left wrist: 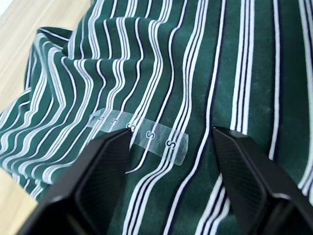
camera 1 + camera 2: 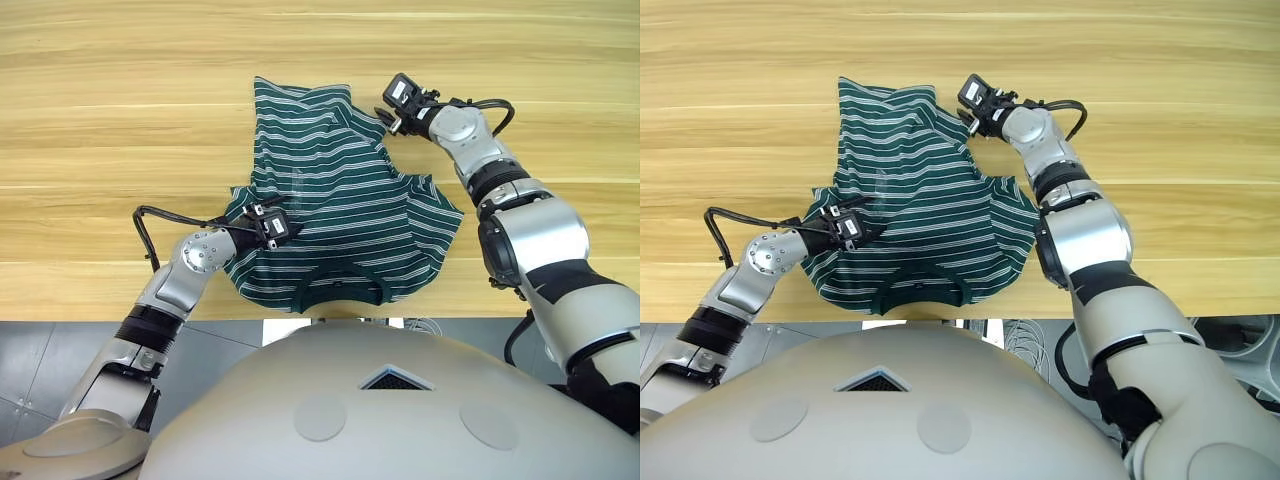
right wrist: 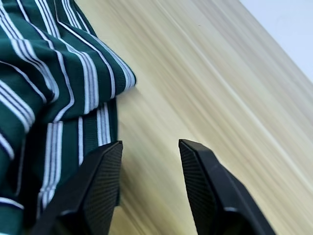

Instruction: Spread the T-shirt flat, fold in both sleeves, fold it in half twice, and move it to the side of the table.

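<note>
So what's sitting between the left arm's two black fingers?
The striped T-shirt, bearing a clear sticker strip, lies between the open fingers, seen in the left wrist view.

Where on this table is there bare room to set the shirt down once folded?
Bare table: the strip beyond the T-shirt, the stretch to its left, and the stretch right of the right arm. Crowded: the near middle, with the left pincer over the shirt and the right pincer at its far right edge.

One striped T-shirt [image 2: 340, 200], one wooden table [image 2: 120, 100], one clear sticker strip [image 1: 142, 134], two tools: left tool [image 1: 171, 137], right tool [image 3: 150, 144].
</note>
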`<control>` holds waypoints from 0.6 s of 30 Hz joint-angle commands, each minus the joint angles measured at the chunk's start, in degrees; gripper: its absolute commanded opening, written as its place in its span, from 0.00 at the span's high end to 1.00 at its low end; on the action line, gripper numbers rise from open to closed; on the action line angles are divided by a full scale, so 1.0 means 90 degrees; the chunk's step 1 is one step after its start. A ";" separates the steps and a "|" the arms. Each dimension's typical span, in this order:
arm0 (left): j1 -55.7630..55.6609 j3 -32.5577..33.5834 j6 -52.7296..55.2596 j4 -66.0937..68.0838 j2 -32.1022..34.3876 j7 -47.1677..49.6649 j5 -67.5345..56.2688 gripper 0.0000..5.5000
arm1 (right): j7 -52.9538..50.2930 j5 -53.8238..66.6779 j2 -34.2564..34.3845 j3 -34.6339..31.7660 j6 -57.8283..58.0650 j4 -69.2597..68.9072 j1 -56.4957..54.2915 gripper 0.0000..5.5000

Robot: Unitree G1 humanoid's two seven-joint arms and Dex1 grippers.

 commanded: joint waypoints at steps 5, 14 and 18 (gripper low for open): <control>0.0341 -0.0105 0.0394 -0.0067 0.0262 -0.0417 0.0130 0.46 | 0.0228 -0.0117 0.0191 0.0039 0.0293 0.0138 0.0282 0.61; 0.0281 -0.0168 0.0331 -0.0132 0.0294 -0.0531 0.0230 0.46 | -0.0353 -0.0518 0.0168 0.0331 0.0925 0.0249 0.0431 0.61; 0.0292 -0.0195 0.0325 -0.0110 0.0270 -0.0531 0.0235 0.46 | -0.0719 -0.0551 0.0078 0.0323 0.1232 0.0285 0.0367 0.61</control>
